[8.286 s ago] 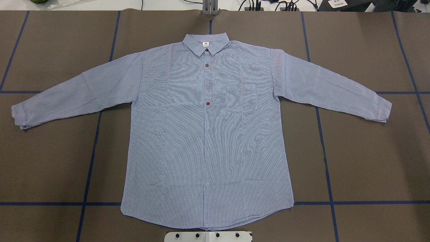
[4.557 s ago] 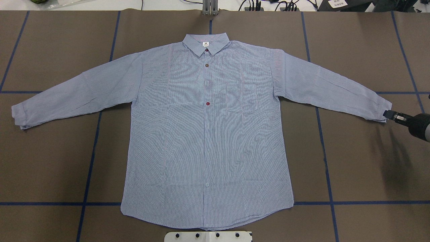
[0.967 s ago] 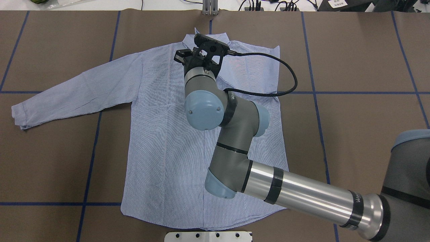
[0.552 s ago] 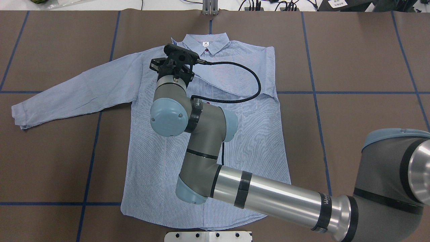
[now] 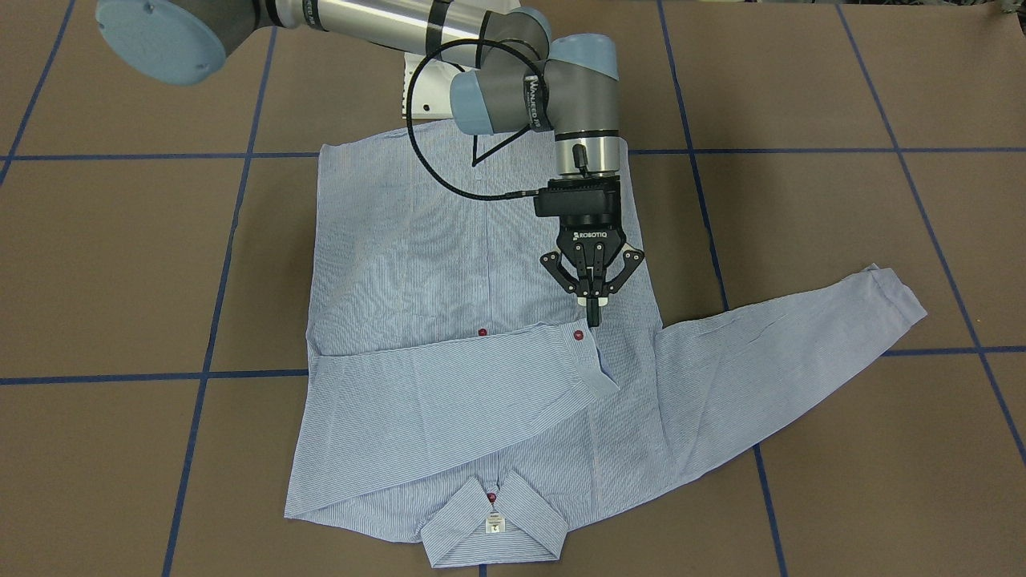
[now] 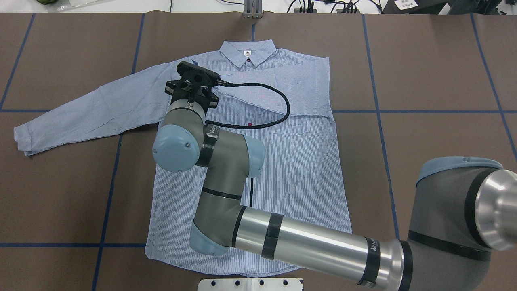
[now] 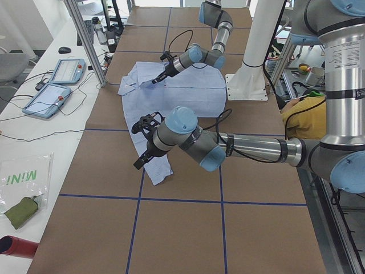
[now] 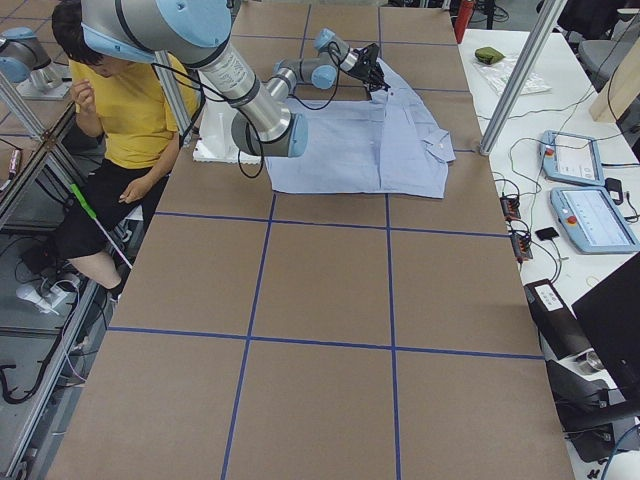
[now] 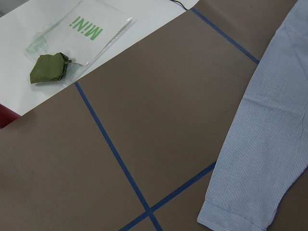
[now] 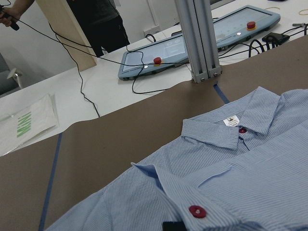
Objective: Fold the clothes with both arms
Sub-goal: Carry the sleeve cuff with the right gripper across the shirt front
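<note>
The striped blue-and-white shirt (image 6: pixel 299 173) lies face up on the brown table, collar (image 6: pixel 247 51) at the far side. Its right sleeve (image 5: pixel 449 385) is folded across the chest. Its left sleeve (image 6: pixel 93 109) lies stretched out. My right gripper (image 5: pixel 593 316) is shut on the folded sleeve's cuff (image 5: pixel 589 357), beside a red button (image 10: pixel 195 210). It also shows in the overhead view (image 6: pixel 193 83). My left gripper (image 7: pixel 137 165) shows only in the exterior left view, above the left cuff (image 9: pixel 231 219). I cannot tell if it is open or shut.
Blue tape lines grid the table. The white pedestal base (image 6: pixel 250 284) stands at the near edge. A metal post (image 10: pixel 197 38) and teach pendants (image 10: pixel 159 60) stand beyond the far edge. A green pouch (image 9: pixel 48 70) lies off the left end. A person in yellow (image 8: pixel 130 100) sits beside the robot.
The shirt first lay flat with both sleeves spread. My right gripper took the right cuff and carried it across the chest. It has moved further left over the last second.
</note>
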`<move>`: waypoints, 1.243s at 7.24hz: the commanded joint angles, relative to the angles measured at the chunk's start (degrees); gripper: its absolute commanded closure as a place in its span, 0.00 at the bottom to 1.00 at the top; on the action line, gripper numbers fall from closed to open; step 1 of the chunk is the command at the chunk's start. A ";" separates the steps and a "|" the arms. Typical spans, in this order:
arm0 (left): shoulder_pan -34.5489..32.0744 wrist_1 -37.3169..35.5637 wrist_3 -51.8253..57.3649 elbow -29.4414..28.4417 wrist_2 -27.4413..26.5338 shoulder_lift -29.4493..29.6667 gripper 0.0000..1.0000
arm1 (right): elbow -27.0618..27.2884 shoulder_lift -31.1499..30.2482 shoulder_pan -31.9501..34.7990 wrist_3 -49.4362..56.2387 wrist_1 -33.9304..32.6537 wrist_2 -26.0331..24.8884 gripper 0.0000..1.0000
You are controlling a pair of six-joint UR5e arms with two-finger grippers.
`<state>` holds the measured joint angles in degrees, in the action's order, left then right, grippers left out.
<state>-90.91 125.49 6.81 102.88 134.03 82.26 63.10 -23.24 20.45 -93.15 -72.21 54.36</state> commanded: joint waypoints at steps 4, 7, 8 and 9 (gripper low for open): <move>0.46 2.28 -0.40 0.22 -0.08 0.18 0.00 | 8.75 0.33 11.86 3.03 -17.16 24.68 0.00; 5.02 12.56 -3.18 -6.36 0.00 0.00 0.00 | 40.59 -26.41 23.88 24.08 -19.44 43.92 0.00; 8.08 17.37 -11.74 -7.59 -0.26 -0.43 0.00 | 48.62 -34.07 29.24 34.07 -20.67 49.73 0.00; 12.20 27.69 -19.48 -12.65 -0.70 -1.57 0.00 | 52.00 -39.55 34.87 41.57 -20.16 57.10 0.00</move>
<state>-82.95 143.58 -3.91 94.64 133.74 81.67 108.03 -54.48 48.41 -61.89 -92.12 102.69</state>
